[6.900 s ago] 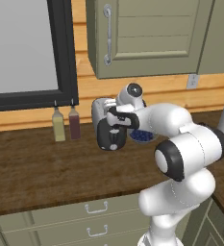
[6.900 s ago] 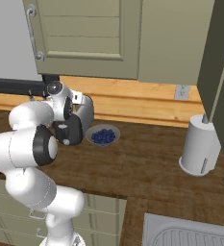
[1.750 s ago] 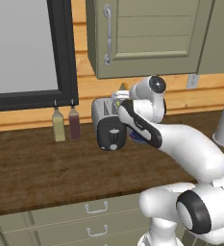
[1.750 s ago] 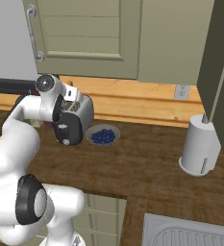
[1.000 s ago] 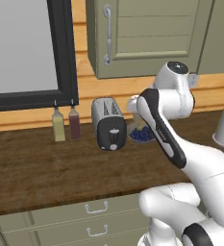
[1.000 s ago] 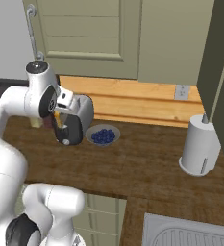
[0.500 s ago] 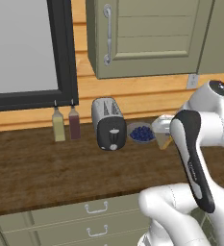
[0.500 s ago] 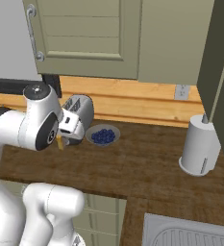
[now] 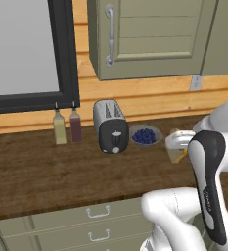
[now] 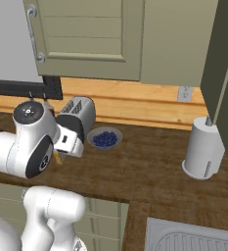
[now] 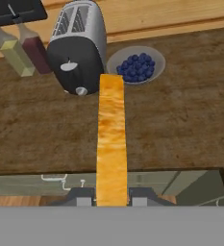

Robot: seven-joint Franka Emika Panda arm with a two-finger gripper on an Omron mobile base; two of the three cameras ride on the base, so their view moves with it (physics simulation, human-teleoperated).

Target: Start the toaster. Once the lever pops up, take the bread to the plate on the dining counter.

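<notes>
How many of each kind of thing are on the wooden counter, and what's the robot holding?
Bottles: 2, one yellowish and one dark red
Toaster: 1
Bowl of blueberries: 1
Paper towel roll: 1
Bread, held in the end effector: 1
Total: 6
</notes>
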